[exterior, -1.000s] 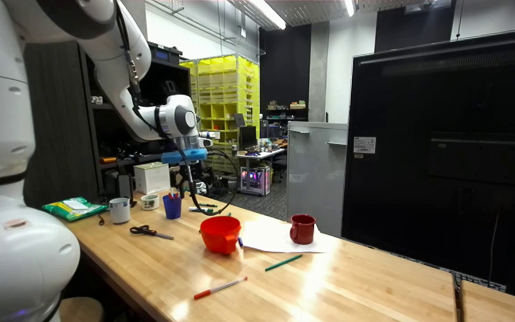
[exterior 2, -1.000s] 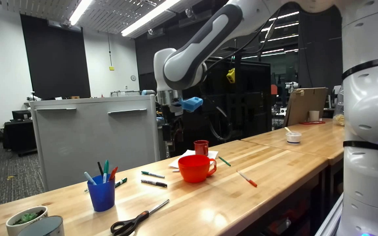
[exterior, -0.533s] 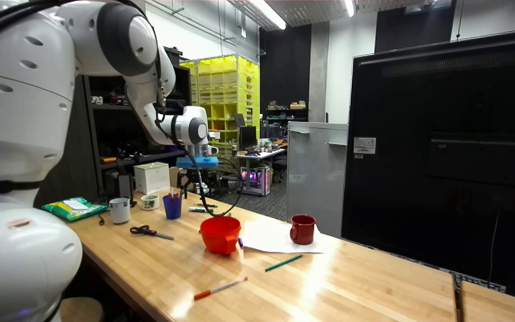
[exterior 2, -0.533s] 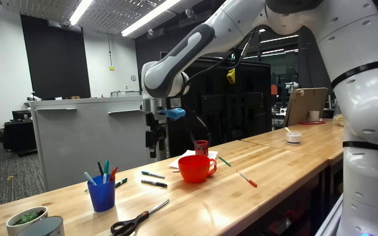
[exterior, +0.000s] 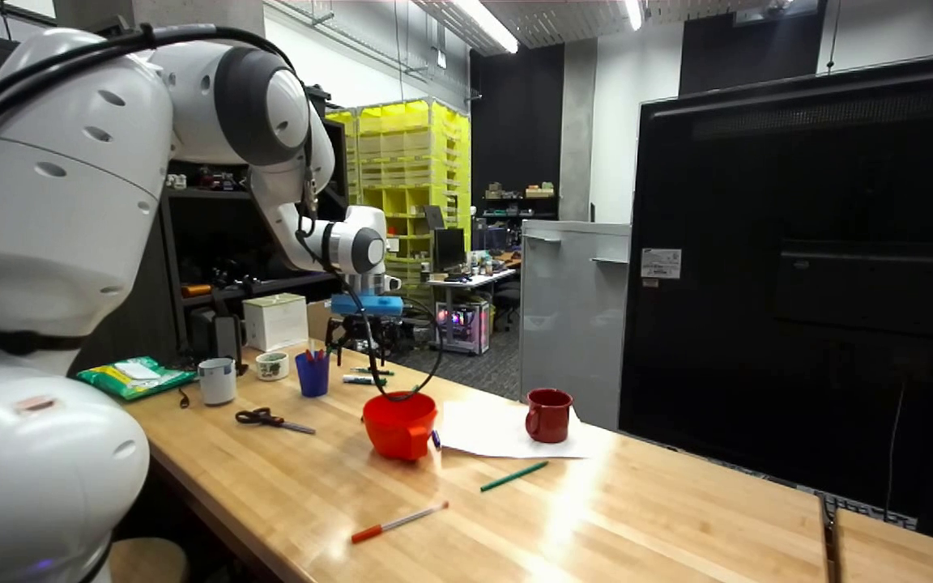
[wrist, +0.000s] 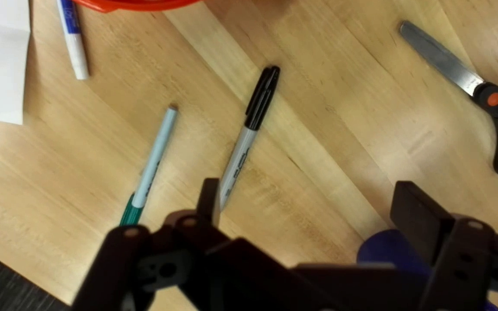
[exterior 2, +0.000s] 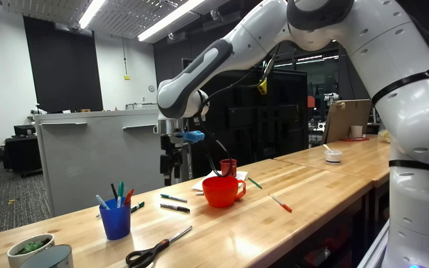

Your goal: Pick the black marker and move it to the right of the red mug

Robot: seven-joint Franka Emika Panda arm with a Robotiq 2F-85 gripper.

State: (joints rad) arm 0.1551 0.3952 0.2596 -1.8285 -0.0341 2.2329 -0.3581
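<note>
The black marker (wrist: pixel 263 98), with a black cap and grey body, lies flat on the table in the wrist view. In an exterior view the marker (exterior 2: pixel 174 208) lies between the blue cup and the red bowl. The dark red mug (exterior: pixel 548 417) stands upright on white paper; it also shows behind the red bowl in an exterior view (exterior 2: pixel 225 166). My gripper (wrist: pixel 307 190) is open and empty above the table. Its left finger covers the grey tail end of the marker in the wrist view. The gripper (exterior 2: pixel 172 178) hangs pointing down, clear of the table top.
A red bowl (exterior 2: pixel 220 191) stands between marker and mug. A green marker (wrist: pixel 151 164) lies beside the black one. A blue cup (exterior 2: pixel 116 219) holds pens. Scissors (exterior 2: pixel 158 248), a green pen (exterior: pixel 513 475), a red pen (exterior: pixel 398 522) and paper (exterior: pixel 483 429) lie on the table.
The arm has reached outward and down. The gripper has come lower, toward the table area near the blue cup and the loose markers. The objects on the table have not moved.
</note>
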